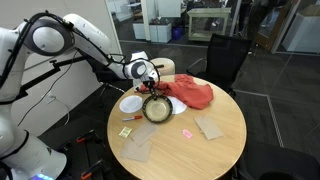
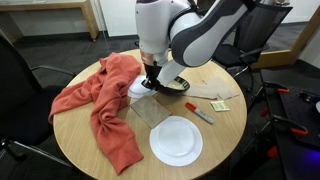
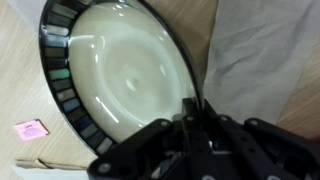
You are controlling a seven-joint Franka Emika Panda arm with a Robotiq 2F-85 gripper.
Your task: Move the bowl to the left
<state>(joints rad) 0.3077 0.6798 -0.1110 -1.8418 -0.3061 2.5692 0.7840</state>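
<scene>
The bowl has a dark rim and a pale beige inside. It is held tilted above the round wooden table. In an exterior view only its edge shows behind the arm. It fills the wrist view. My gripper is over the bowl's edge. In the wrist view the fingers are shut on the bowl's dark rim, one on each side of it.
A red cloth lies beside the bowl. White plates sit on the table. Beige napkins, a pink note and a marker lie around. Black chairs stand by the table.
</scene>
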